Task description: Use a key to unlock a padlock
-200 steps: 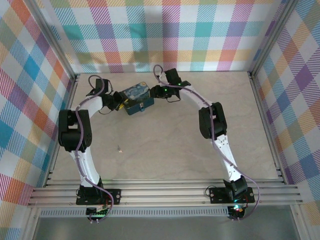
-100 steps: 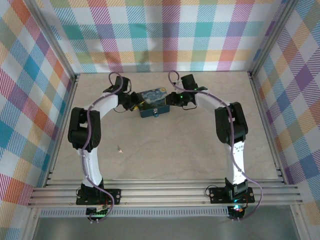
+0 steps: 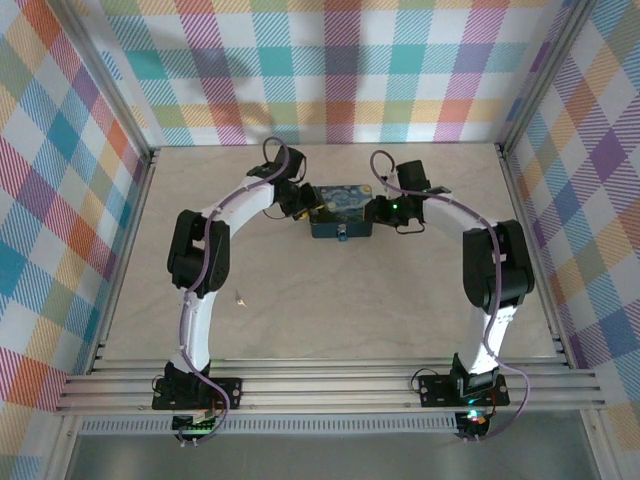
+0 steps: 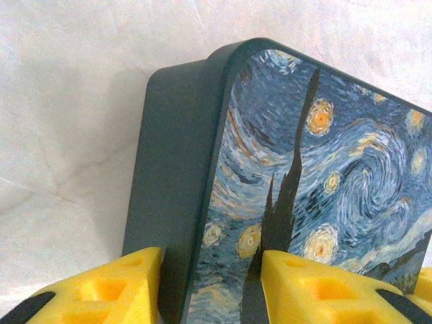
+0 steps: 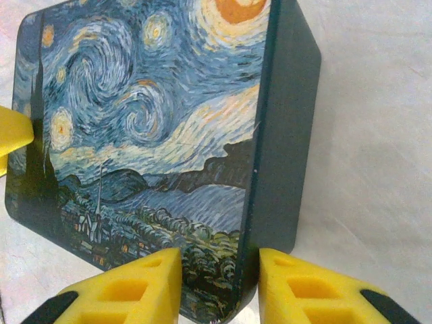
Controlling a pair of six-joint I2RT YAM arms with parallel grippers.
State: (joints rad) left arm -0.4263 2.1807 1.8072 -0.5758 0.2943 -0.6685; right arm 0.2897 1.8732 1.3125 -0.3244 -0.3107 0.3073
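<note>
**While Both Pincers Clamp the Box: Padlock and Key Positions**

While my left pincer (image 4: 209, 289) and right pincer (image 5: 219, 285) grip opposite ends of the box (image 3: 340, 207), the padlock (image 3: 342, 232) sits at the middle of the box's near wall, touching it.

1. Padlock. From above it reads as a tiny pale-blue spot against the dark wall. It is too small for me to tell its long axis or which way the shackle points.
2. Key. The key (image 3: 240, 298) lies flat on the worktop (image 3: 400, 300), well apart from the box, towards my left arm. It appears as a thin sliver, its long axis running roughly near-to-far. I cannot tell which end is the bow.
3. Box. It lies flat on the far half of the worktop, long axis running left to right between my pincers, swirled night-sky lid facing up.
4. Left pincer. It is pinching the box's left end: one yellow finger (image 4: 101, 293) lies against the plain dark side wall, the other over the painted lid.
5. Right pincer. It is pinching the right end in the same way, its fingers (image 5: 317, 287) straddling the lid edge.
</note>
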